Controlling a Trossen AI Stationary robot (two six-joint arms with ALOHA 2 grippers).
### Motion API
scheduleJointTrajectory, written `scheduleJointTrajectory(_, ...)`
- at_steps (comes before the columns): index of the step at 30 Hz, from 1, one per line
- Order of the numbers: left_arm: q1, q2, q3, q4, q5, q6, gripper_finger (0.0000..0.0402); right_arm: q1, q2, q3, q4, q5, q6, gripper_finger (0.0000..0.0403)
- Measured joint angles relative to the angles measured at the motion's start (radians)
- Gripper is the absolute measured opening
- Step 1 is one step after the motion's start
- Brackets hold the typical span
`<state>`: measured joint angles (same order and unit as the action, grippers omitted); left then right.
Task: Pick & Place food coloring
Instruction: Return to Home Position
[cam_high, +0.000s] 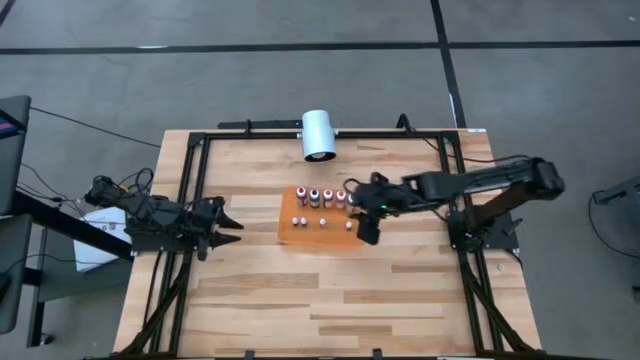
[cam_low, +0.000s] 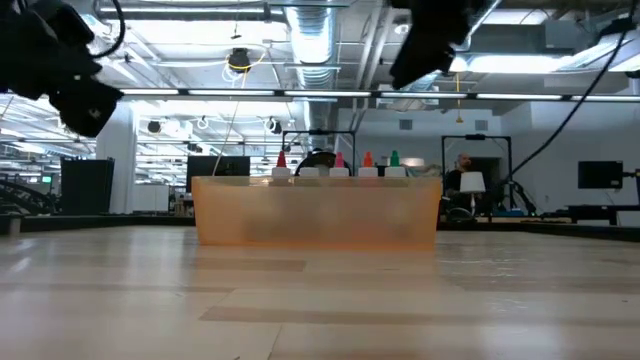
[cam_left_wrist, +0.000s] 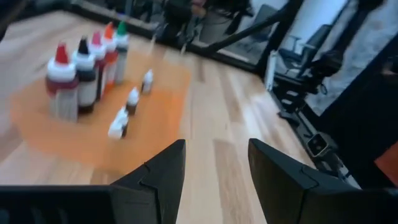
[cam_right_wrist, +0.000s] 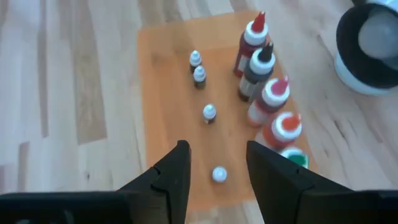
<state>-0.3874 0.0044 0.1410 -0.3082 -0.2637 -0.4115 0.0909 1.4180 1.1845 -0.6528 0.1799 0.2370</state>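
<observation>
An orange tray (cam_high: 318, 232) lies at the table's middle. Several food coloring bottles (cam_high: 320, 195) stand upright in a row along its far side, with red, black, pink, orange and green tips (cam_right_wrist: 264, 74). Several smaller white-capped vials (cam_high: 323, 221) stand on its near half. My right gripper (cam_high: 362, 228) is open above the tray's right end. It points down and toward the table's left, and the nearest vial (cam_right_wrist: 218, 174) stands beyond its fingertips (cam_right_wrist: 217, 155). My left gripper (cam_high: 228, 222) is open and empty left of the tray, above the table; it shows open in the left wrist view (cam_left_wrist: 216, 158).
A large white cylinder (cam_high: 319, 135) lies at the table's far edge, behind the tray. A black frame (cam_high: 190, 180) runs along the table's sides. Bare wood (cam_high: 320, 300) lies between the tray and the near edge.
</observation>
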Motion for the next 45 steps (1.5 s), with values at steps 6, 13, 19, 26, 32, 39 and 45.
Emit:
scheduleJointTrajectory(6, 0.000, 0.000, 0.000, 0.093, -0.010, 0.088, 0.0167, 0.003, -0.193, -0.205, 0.112, 0.011, 0.038, 0.0147)
scheduleJointTrajectory(13, 0.000, 0.000, 0.000, 0.195, -0.115, 0.192, 0.0167, 0.003, -0.446, -0.416, 0.256, 0.044, 0.062, 0.0146)
scheduleJointTrajectory(19, 0.000, 0.000, 0.000, 0.238, -0.106, 0.239, 0.0167, 0.004, -0.636, -0.548, 0.342, 0.059, 0.071, 0.0141)
scheduleJointTrajectory(26, 0.000, 0.000, 0.000, 0.262, -0.113, 0.269, 0.0167, 0.007, -0.802, -0.675, 0.454, 0.059, 0.070, 0.0144)
scheduleJointTrajectory(32, 0.000, 0.000, 0.000, 0.262, -0.116, 0.269, 0.0167, 0.007, -0.882, -0.759, 0.484, 0.089, 0.104, 0.0146)
scheduleJointTrajectory(39, 0.000, 0.000, 0.000, 0.249, -0.116, 0.269, 0.0167, 0.007, -1.014, -0.829, 0.505, 0.111, 0.126, 0.0141)
scheduleJointTrajectory(45, 0.000, 0.000, 0.000, 0.245, -0.116, 0.272, 0.0167, 0.007, -1.187, -0.878, 0.512, 0.111, 0.076, 0.0144)
